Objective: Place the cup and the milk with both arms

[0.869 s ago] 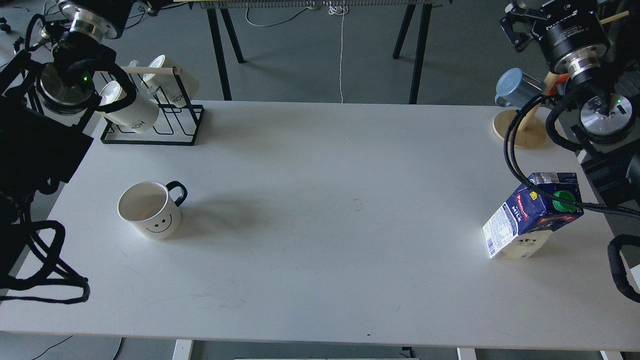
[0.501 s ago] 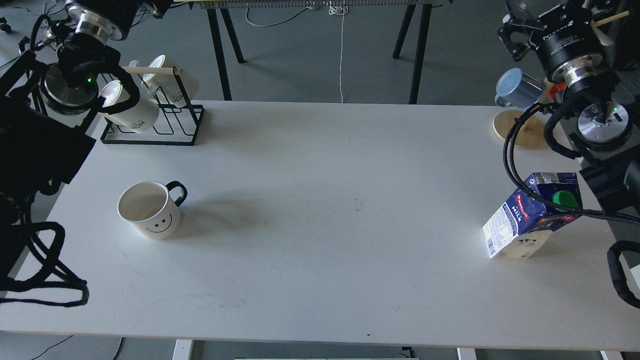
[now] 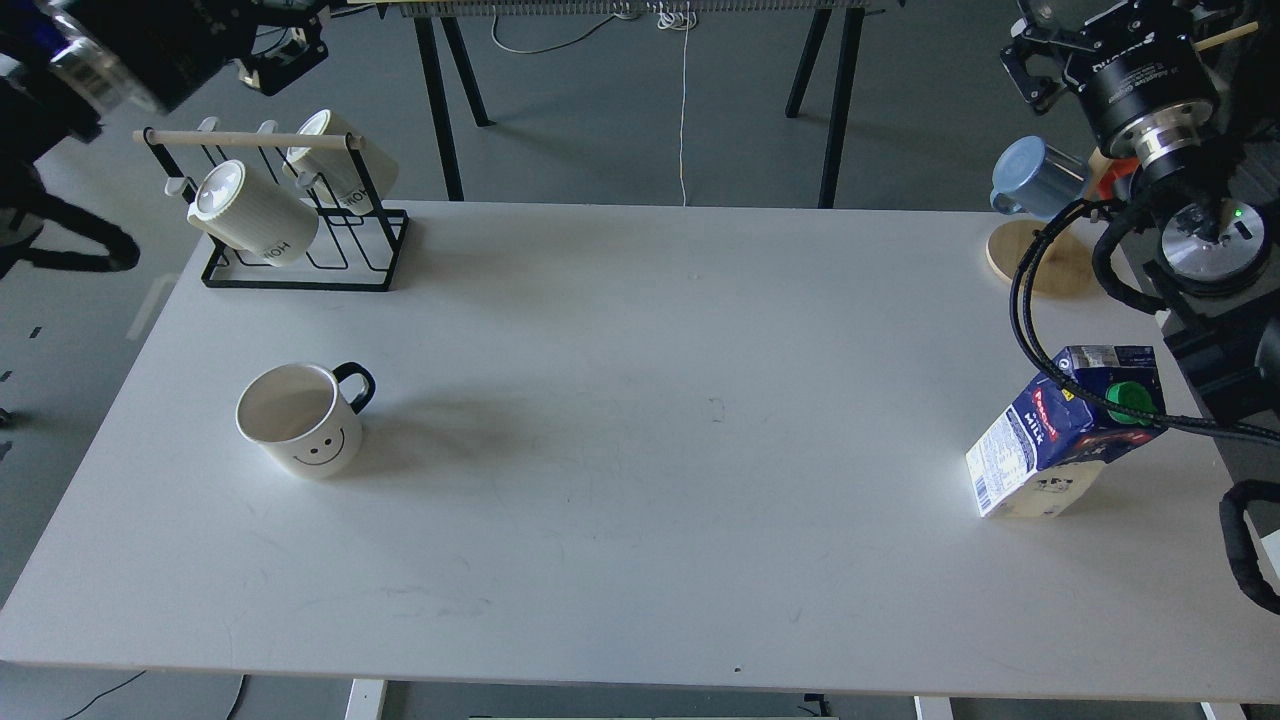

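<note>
The cup (image 3: 298, 420), a white mug with a black handle and a smiley face, stands upright on the left of the white table (image 3: 640, 500). The milk (image 3: 1065, 430), a dark blue carton with a green cap, stands near the right edge. A black cable of my right arm crosses in front of its top. My left gripper (image 3: 278, 52) is high at the top left, blurred and far from the cup. My right gripper (image 3: 1035, 62) is high at the top right, well above and behind the milk. Neither holds anything that I can see.
A black wire rack (image 3: 300, 250) with two white mugs stands at the back left corner. A wooden mug tree (image 3: 1040, 260) with a blue mug (image 3: 1035, 178) stands at the back right. Black trestle legs (image 3: 440, 100) stand behind the table.
</note>
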Robot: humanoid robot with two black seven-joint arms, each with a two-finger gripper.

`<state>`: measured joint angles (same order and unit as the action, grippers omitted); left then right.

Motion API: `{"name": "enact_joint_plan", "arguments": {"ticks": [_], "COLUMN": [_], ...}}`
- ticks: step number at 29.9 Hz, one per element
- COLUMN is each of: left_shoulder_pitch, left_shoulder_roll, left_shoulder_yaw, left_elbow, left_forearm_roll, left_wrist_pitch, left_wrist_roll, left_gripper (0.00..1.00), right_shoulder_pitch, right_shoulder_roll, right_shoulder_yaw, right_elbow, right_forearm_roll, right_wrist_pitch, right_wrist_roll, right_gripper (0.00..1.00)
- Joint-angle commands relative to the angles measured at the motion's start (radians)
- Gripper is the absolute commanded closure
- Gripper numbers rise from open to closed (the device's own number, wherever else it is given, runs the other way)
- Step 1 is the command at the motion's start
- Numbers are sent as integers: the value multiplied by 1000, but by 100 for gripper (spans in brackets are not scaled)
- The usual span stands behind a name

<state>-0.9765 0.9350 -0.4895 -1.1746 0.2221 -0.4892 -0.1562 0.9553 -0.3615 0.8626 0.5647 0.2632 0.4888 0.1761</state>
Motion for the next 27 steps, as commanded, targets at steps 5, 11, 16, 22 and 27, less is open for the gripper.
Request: {"name": "enact_joint_plan", "arguments": {"ticks": [5, 11, 16, 22, 27], "left_shoulder_pitch": [65, 65, 87, 137, 136], "left_shoulder_roll": [252, 291, 297, 419, 447], "left_shoulder_yaw": [11, 2, 14, 43, 51], "left_elbow": [-221, -217, -180, -198, -266], "left_forearm_roll": [336, 335, 332, 396, 658], "left_wrist_pitch": [1, 1, 52, 1, 1], "left_wrist_roll": [-72, -78, -80, -85, -100], "left_gripper": [16, 11, 1, 1, 4], "right_shoulder_pitch": [0, -1, -1, -1, -16], "right_shoulder_roll": [1, 1, 1, 1, -2], "right_shoulder_yaw": [12, 16, 16, 16, 16], "right_elbow": [20, 27, 27, 27, 35], "right_forearm_roll": [-1, -1, -1, -1, 1], "right_wrist_pitch": [0, 0, 0, 0, 0], "right_wrist_roll": [2, 2, 2, 2, 2], "right_gripper": [0, 0, 0, 0, 0]}}
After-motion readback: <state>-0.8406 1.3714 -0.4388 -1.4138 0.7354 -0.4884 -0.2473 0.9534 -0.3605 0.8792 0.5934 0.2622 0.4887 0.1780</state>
